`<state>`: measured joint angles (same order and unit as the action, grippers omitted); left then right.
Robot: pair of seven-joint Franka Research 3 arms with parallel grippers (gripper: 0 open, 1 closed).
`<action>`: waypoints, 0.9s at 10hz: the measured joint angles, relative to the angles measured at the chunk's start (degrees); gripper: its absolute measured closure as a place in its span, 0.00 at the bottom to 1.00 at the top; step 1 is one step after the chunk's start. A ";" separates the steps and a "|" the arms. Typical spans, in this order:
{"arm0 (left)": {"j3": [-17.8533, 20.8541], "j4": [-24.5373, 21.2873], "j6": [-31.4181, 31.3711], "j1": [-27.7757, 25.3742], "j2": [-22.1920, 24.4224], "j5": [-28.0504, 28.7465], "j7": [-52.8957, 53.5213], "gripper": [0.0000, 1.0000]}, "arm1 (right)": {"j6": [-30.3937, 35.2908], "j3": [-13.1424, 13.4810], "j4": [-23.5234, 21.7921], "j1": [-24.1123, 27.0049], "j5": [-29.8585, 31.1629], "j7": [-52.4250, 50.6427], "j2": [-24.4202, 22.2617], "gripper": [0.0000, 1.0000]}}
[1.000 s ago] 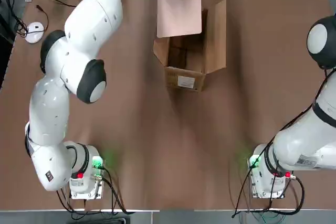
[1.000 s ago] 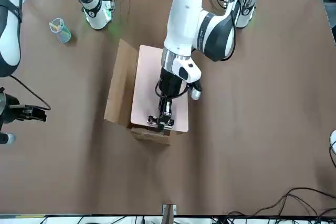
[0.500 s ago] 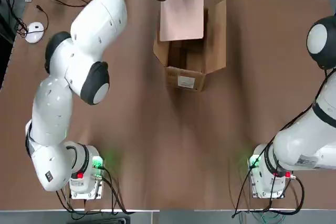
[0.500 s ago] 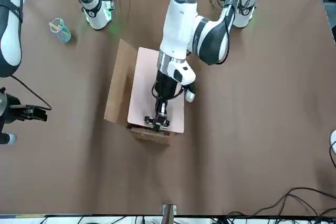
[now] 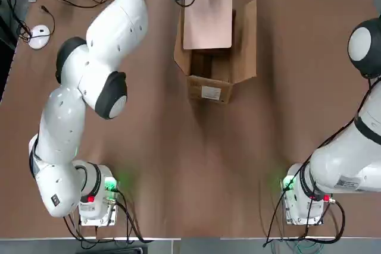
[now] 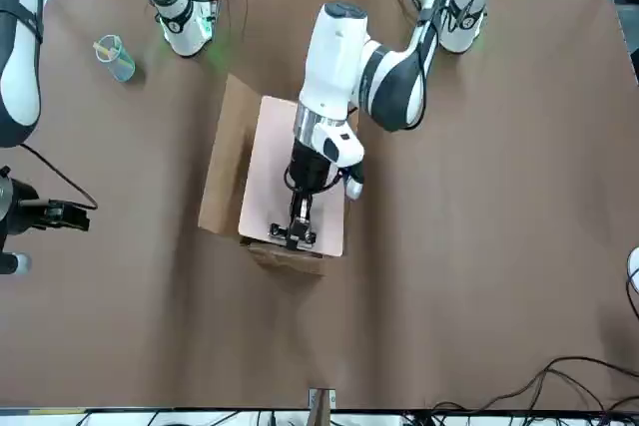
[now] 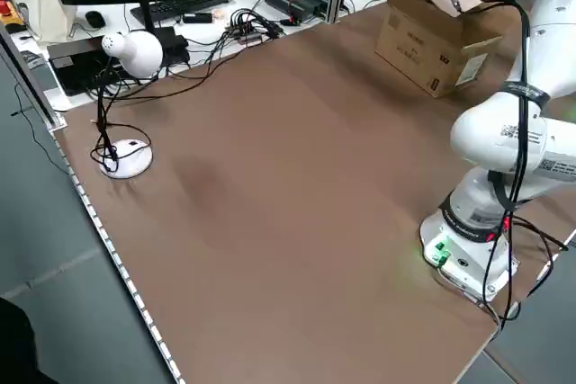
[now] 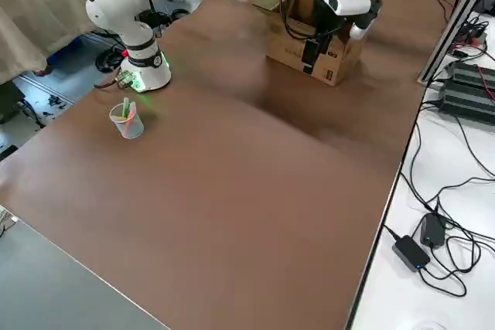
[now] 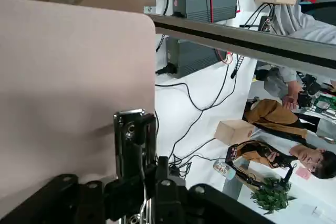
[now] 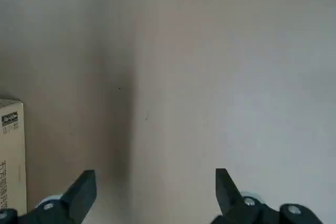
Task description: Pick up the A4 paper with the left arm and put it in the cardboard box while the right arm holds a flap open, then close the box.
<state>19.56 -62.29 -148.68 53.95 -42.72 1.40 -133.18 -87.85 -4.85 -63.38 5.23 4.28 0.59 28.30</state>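
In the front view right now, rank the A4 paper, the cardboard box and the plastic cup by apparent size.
1. the cardboard box, though the paper hides much of it, so the first two places are unsure
2. the A4 paper, held above the box, nearer the camera
3. the plastic cup, clearly smallest

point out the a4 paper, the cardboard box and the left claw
A4 paper (image 6: 270, 172), front view, bare middle of the pink sheet
cardboard box (image 5: 209, 92), top view, white label on its small end
left claw (image 6: 295, 236), front view, fingertips at the sheet's clip
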 joint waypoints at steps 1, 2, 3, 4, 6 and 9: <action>0.00 0.02 -0.79 0.01 -0.82 0.00 0.00 0.97 | 0.00 0.00 -0.05 0.00 0.00 0.00 0.00 0.00; 0.00 0.02 -1.32 0.02 -1.52 0.00 0.00 0.97 | 0.00 0.00 -0.09 0.00 0.00 0.00 0.00 0.00; 0.00 0.03 -1.74 0.04 -1.96 0.00 0.00 0.97 | -0.01 0.00 -0.10 0.00 0.00 0.00 0.00 0.00; -0.01 0.04 -2.13 0.16 -2.33 0.00 0.00 0.97 | -0.01 0.00 -0.12 0.00 0.00 -0.01 0.00 0.00; -0.02 0.05 -3.15 0.73 -3.08 0.00 0.00 0.97 | -0.01 0.00 -0.14 0.00 0.00 -0.01 0.00 0.00; -0.02 0.07 -3.56 1.27 -3.91 0.00 0.00 0.97 | -0.01 0.00 -0.15 0.00 0.00 -0.01 0.00 0.00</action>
<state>19.54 -62.22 -152.24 55.22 -46.63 1.40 -133.17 -87.86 -4.85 -63.53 5.23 4.28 0.59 28.30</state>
